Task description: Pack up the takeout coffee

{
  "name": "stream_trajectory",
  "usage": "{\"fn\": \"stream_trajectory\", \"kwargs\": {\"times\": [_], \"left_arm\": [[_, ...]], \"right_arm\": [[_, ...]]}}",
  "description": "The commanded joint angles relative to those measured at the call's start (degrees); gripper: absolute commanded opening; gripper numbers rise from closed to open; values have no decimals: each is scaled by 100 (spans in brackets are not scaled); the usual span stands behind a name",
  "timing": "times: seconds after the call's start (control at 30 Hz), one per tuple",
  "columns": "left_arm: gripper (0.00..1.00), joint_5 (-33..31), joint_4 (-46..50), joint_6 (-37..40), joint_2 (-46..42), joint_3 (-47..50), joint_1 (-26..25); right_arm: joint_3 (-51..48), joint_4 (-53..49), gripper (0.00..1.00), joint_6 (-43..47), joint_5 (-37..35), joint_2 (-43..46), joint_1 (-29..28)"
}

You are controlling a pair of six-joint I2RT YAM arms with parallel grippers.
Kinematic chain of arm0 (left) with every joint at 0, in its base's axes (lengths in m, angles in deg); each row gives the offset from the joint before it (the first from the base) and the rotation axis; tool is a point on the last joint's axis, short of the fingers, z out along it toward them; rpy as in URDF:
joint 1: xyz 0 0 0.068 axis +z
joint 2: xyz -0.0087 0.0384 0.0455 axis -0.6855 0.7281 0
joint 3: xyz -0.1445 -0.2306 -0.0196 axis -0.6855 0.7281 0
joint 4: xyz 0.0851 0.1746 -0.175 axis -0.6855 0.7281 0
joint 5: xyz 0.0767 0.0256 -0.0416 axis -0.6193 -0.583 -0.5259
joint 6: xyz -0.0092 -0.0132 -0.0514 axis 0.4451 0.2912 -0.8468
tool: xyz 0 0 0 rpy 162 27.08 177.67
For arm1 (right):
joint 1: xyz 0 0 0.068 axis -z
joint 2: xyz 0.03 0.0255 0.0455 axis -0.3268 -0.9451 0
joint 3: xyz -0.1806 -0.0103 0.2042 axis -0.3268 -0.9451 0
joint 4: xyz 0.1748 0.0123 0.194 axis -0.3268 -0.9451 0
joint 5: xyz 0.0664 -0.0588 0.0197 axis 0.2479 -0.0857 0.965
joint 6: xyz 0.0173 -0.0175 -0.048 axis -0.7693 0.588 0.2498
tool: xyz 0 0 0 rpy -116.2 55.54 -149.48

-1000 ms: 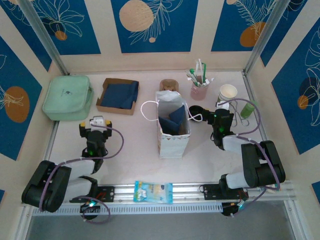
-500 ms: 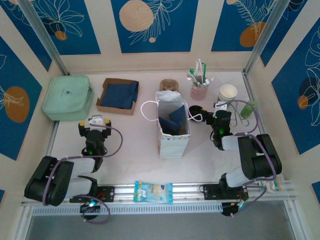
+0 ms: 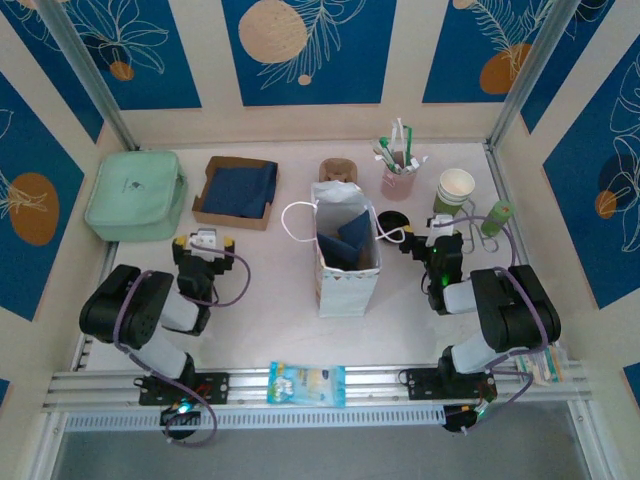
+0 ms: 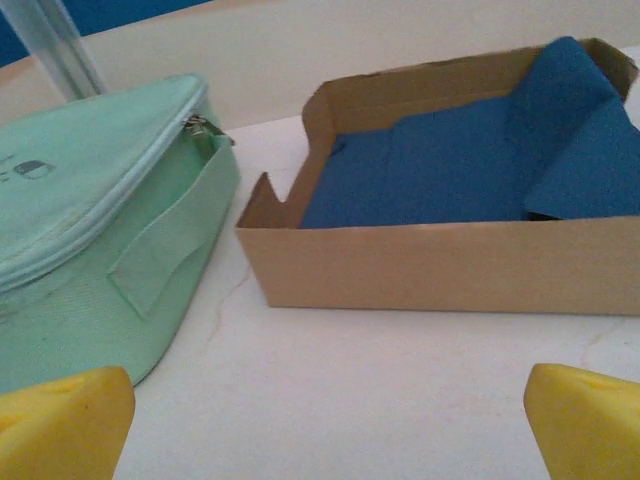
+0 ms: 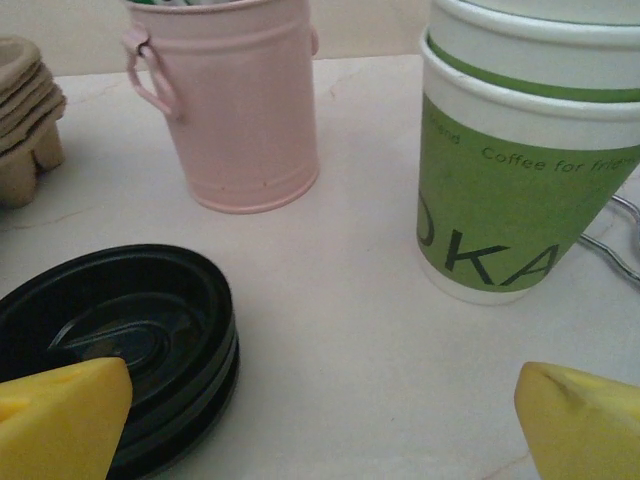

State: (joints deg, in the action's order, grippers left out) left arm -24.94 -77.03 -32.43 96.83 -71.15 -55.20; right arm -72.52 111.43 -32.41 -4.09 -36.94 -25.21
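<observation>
– Two arms, both differing from a second ago?
– Yes. The left arm is pulling its elbow in from the near-left corner and is now sitting folded close behind the left claw (image 3: 205,243), which is sitting slightly farther forward. The right arm is folding tighter too, its elbow drawing in behind the right claw (image 3: 441,247); that claw is hardly shifting.
– Left claw state?
– It is gaping wide, with its yellow pads (image 4: 60,420) showing at the bottom corners of its wrist view. It is holding nothing and touching nothing. A cardboard tray (image 4: 440,250) with blue cloth inside is lying straight ahead of it, and a mint pouch (image 4: 90,270) is lying ahead-left.
– Right claw?
– Also gaping wide, and empty. The black lid (image 5: 120,340) is lying flat on the table (image 3: 270,290) just ahead of its left pad. The pad is overlapping the lid in the wrist view, and I cannot tell whether they are touching. The paper cup (image 5: 520,180) is standing upright ahead-right of the claw, with no lid on it and apart from the pads. A pink bucket (image 5: 240,110) is standing farther ahead, between lid and cup.
– Poses?
– Both arms are crouching low with forearms doubled back and claws pointing away from their bases. A paper bag (image 3: 346,250) is standing between the two claws.
</observation>
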Motion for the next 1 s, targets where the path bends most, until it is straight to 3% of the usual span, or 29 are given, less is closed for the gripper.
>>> {"fn": "stream_trajectory", "kwargs": {"times": [0.0,0.17,0.27,0.47,0.97], "left_arm": [[99,342,-422,175,85,-97,-38],[99,403,-288,181,68,-161,-30],[99,449,206,95,-47,-348,42],[99,1293,2379,-540,-296,-1277,722],[100,1344,2250,-537,-302,-1212,779]], "right_arm": [[-157,952,99,355,-42,-106,-196],[346,-129,99,146,-142,-17,-100],[784,-1051,99,-198,296,10,273],[788,-1100,99,-319,389,33,415],[780,-1066,99,-274,315,25,359]]}}
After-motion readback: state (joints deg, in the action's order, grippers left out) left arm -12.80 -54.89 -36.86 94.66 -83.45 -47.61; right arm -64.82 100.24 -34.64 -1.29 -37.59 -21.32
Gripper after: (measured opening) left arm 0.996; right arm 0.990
